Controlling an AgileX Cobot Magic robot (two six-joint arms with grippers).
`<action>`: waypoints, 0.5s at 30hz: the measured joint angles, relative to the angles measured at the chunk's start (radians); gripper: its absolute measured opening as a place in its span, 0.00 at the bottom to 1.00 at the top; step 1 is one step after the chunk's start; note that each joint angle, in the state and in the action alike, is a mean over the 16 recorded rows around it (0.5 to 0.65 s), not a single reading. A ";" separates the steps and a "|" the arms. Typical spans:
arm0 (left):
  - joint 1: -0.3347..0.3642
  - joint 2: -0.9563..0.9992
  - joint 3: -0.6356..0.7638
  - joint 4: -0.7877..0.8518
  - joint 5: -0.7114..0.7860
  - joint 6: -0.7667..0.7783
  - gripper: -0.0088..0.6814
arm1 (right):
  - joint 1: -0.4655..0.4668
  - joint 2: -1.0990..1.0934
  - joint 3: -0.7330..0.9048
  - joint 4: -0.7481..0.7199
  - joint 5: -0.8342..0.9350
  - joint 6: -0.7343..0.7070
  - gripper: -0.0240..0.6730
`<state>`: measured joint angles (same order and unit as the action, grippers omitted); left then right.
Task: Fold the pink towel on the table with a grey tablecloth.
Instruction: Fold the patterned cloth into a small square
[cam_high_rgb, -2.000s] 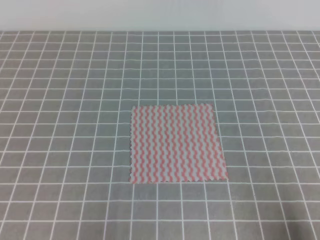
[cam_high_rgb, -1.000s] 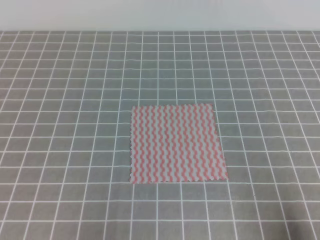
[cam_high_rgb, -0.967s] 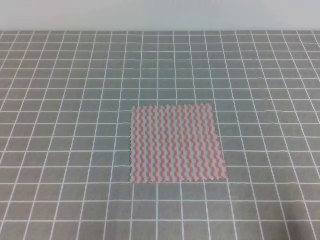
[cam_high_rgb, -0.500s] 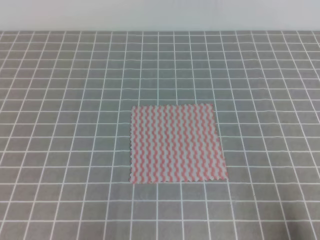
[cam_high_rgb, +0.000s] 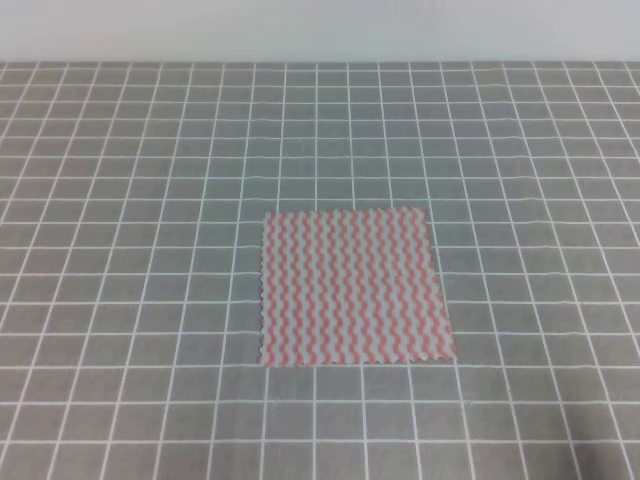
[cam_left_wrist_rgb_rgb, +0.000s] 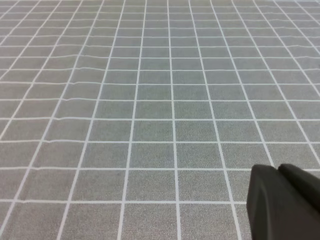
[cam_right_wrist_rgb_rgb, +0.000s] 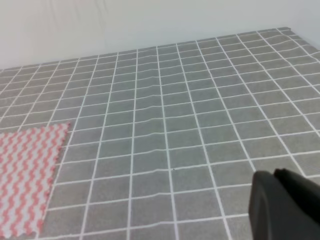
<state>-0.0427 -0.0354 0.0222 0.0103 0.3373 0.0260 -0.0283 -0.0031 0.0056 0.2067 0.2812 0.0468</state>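
Note:
The pink towel (cam_high_rgb: 355, 288) lies flat and unfolded on the table with a grey tablecloth (cam_high_rgb: 150, 150), slightly right of centre in the exterior high view. No arm shows in that view. In the right wrist view the towel's corner (cam_right_wrist_rgb_rgb: 25, 170) sits at the lower left, well away from my right gripper (cam_right_wrist_rgb_rgb: 274, 174), a dark block at the bottom right whose two fingers rest together. The left wrist view shows only grid cloth (cam_left_wrist_rgb_rgb: 150, 100) and my left gripper (cam_left_wrist_rgb_rgb: 278, 170) at the bottom right, fingers together and holding nothing.
A pale wall (cam_high_rgb: 320, 30) runs behind the table's far edge. The tablecloth has slight ripples at the left of the left wrist view (cam_left_wrist_rgb_rgb: 65, 95). Nothing else lies on the cloth.

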 joint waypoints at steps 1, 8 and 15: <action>0.000 0.000 0.000 0.005 0.001 0.000 0.01 | 0.000 0.000 0.000 0.017 -0.001 0.000 0.01; 0.000 0.004 -0.002 -0.005 -0.023 -0.035 0.01 | 0.000 -0.005 0.006 0.245 -0.010 0.004 0.01; 0.000 0.009 -0.003 -0.225 -0.111 -0.207 0.01 | 0.000 -0.005 0.004 0.635 -0.016 0.005 0.01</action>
<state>-0.0429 -0.0268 0.0190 -0.2148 0.2259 -0.1805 -0.0286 -0.0077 0.0093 0.8418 0.2647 0.0522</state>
